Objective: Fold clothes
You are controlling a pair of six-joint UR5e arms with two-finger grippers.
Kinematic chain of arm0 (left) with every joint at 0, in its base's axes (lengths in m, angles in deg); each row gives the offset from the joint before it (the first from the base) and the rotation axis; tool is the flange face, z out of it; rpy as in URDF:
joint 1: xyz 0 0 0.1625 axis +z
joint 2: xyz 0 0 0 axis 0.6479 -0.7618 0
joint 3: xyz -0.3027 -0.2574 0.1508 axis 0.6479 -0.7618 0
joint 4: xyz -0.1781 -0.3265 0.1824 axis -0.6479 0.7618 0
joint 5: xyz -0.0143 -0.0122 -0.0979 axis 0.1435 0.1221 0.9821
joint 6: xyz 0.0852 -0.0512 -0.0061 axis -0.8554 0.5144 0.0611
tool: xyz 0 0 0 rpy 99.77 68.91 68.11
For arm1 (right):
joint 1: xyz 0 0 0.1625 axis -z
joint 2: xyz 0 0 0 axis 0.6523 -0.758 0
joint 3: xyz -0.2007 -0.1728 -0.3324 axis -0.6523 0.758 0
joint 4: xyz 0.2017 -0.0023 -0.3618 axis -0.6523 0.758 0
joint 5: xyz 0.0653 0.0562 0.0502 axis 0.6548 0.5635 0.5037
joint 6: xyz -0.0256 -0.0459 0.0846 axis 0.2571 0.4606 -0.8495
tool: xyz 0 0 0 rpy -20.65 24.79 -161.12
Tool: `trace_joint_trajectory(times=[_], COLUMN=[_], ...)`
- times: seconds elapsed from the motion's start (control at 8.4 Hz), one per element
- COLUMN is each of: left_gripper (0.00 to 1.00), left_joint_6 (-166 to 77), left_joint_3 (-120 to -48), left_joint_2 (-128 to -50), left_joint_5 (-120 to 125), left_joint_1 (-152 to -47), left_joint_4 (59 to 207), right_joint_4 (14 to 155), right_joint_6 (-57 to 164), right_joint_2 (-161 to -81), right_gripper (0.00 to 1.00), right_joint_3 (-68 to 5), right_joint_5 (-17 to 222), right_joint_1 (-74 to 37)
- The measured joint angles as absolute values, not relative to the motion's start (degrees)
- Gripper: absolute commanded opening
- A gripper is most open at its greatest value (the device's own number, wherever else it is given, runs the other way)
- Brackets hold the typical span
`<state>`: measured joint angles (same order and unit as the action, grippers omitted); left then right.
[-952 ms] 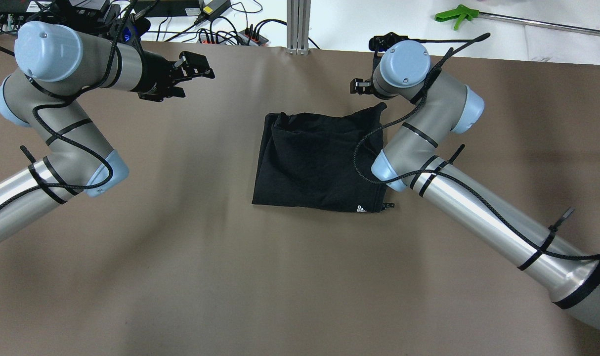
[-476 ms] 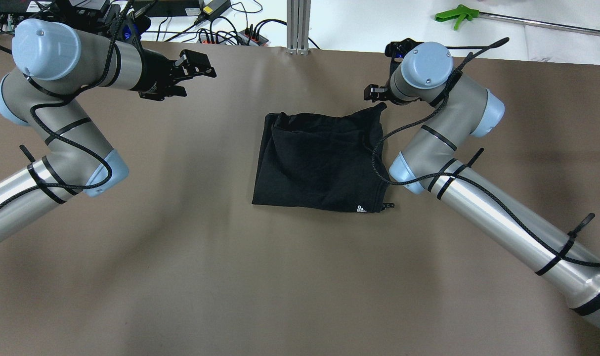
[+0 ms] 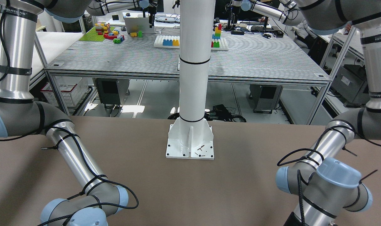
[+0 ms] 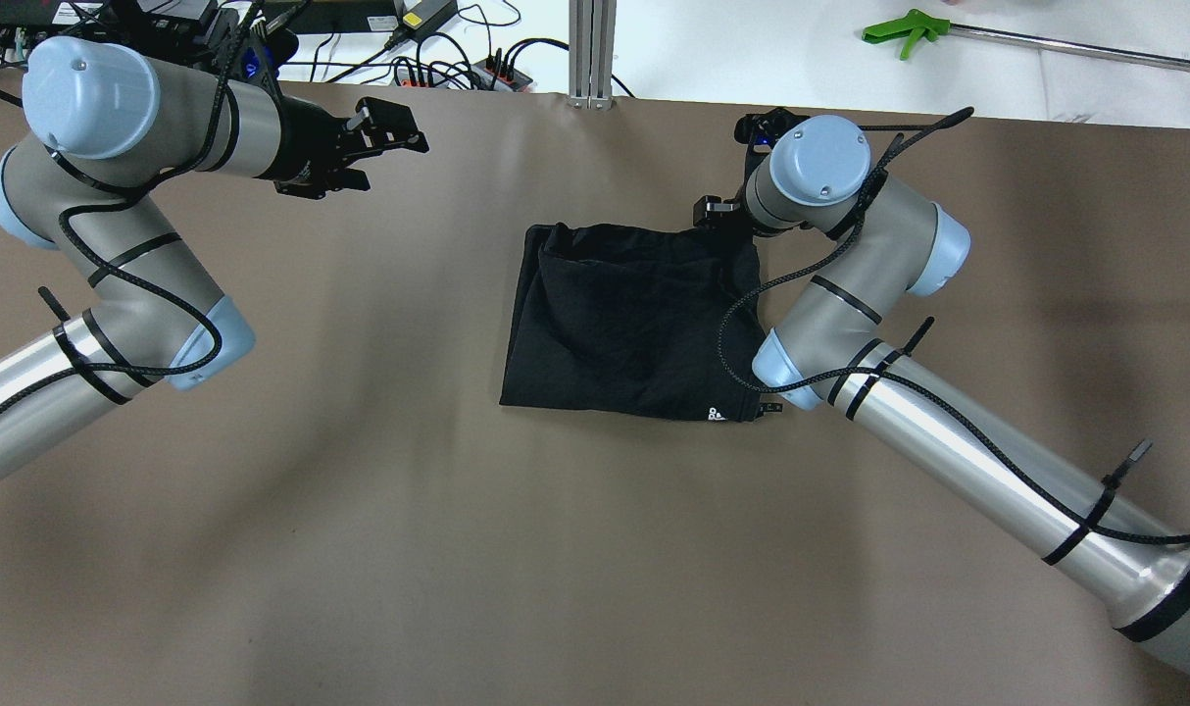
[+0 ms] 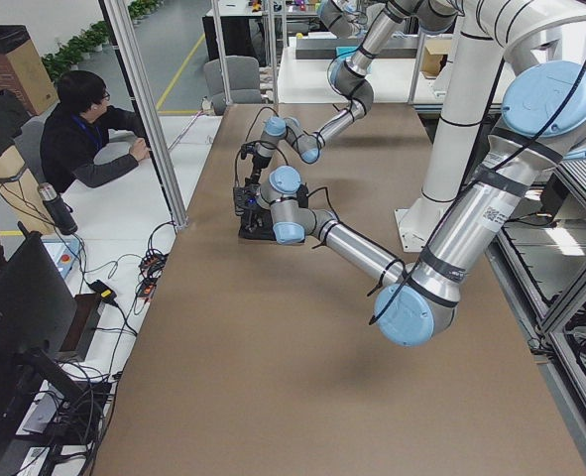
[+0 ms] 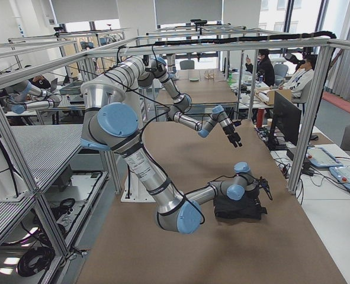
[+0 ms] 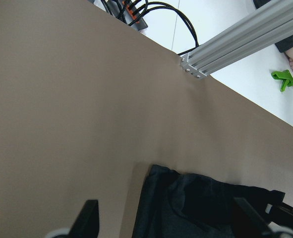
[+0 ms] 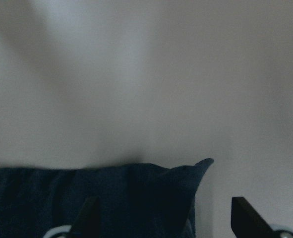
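Observation:
A black folded garment [image 4: 634, 324] with a small white logo lies flat at the table's middle. It also shows in the right wrist view [image 8: 111, 198] and the left wrist view [image 7: 201, 208]. My right gripper [image 4: 720, 211] sits at the garment's far right corner, mostly hidden under its wrist. In the right wrist view the right gripper [image 8: 166, 218] is open, and the pointed corner lies between its fingertips [image 8: 89, 213]. My left gripper [image 4: 404, 132] hovers open and empty over bare table at the far left, well away from the garment.
Cables and power strips [image 4: 438, 59] lie along the far edge, beside an aluminium post [image 4: 592, 49]. A green tool [image 4: 904, 31] lies at the far right. The white pillar base [image 3: 190, 141] stands on the robot's side. An operator [image 5: 84, 129] sits beyond the table.
My right wrist swung right, then back left and nearer the garment. The garment's far right corner, which stood up in a peak, still does. My left arm barely moved.

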<state>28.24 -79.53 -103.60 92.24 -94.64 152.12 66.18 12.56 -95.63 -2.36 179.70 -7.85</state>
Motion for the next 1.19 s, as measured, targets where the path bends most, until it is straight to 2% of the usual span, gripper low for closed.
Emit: trace_joint_trajectory(times=[0.12,0.24,0.36,0.48,1.19], left_gripper=[0.94,0.94,0.94,0.94,0.94], left_joint_6=[28.21,28.2,28.2,28.19,28.23], left_joint_3=[-79.49,-79.43,-79.36,-79.28,-78.78], left_joint_2=[-103.59,-103.59,-103.58,-103.58,-104.22], left_joint_5=[92.13,92.06,92.03,92.01,91.83], left_joint_1=[-94.62,-94.62,-94.61,-94.57,-94.49], left_joint_4=[152.12,152.12,152.12,152.12,151.82], right_joint_4=[64.3,63.3,62.73,62.44,62.3], right_joint_6=[12.54,12.57,12.63,12.67,12.97], right_joint_2=[-95.62,-95.6,-95.49,-95.41,-95.05], right_gripper=[0.86,0.7,0.16,0.0,0.0], right_joint_3=[-1.07,-0.18,0.36,0.61,0.78], right_joint_5=[179.59,179.52,179.42,179.32,179.25], right_joint_1=[-7.57,-7.45,-7.41,-7.39,-7.47])
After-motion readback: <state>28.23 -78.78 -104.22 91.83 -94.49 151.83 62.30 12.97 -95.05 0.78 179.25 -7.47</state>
